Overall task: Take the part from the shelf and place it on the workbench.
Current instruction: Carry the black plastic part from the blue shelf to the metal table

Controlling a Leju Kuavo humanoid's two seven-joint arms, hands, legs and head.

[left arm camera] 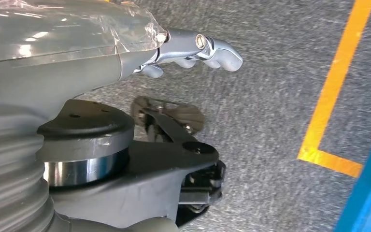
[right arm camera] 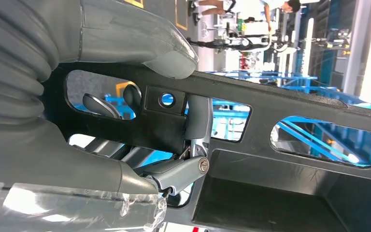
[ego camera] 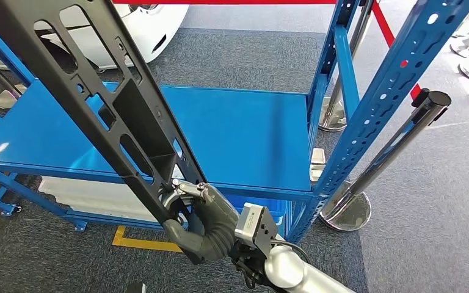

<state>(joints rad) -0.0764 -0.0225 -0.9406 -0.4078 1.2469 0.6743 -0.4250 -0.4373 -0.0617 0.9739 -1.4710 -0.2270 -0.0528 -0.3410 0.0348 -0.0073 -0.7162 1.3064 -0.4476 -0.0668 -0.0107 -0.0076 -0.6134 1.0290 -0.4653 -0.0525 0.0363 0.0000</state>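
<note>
The left hand (left arm camera: 193, 53) hangs over grey carpet beside a yellow line (left arm camera: 335, 87); its fingers (left arm camera: 220, 53) are open and extended and hold nothing. Taking the blue shelf (ego camera: 238, 134) as the landmark: the part (ego camera: 98, 104), a long black slotted bar, leans across the front of the shelf, its upper end rising past the shelf's left side and its lower end just in front of the front rail. It looks lifted off the shelf board, though contact under the bar cannot be ruled out. The right hand (ego camera: 204, 223) holds that lower end, with the thumb (right arm camera: 169, 55) pressed on one edge and the fingers (right arm camera: 108, 104) hooked through a slot. To the right of the shelf stands a chrome post (ego camera: 397, 143) on a round base.

The step in hand appears to be carrying the part away. No counter shows here, so the robot would need to turn to reach one. Gripped at one end, the long bar gives heavy leverage, so the grip should hold firm and the wrist steady. The high end should swing wide of the shelf's upright (ego camera: 397, 79) and the post, slowly.
</note>
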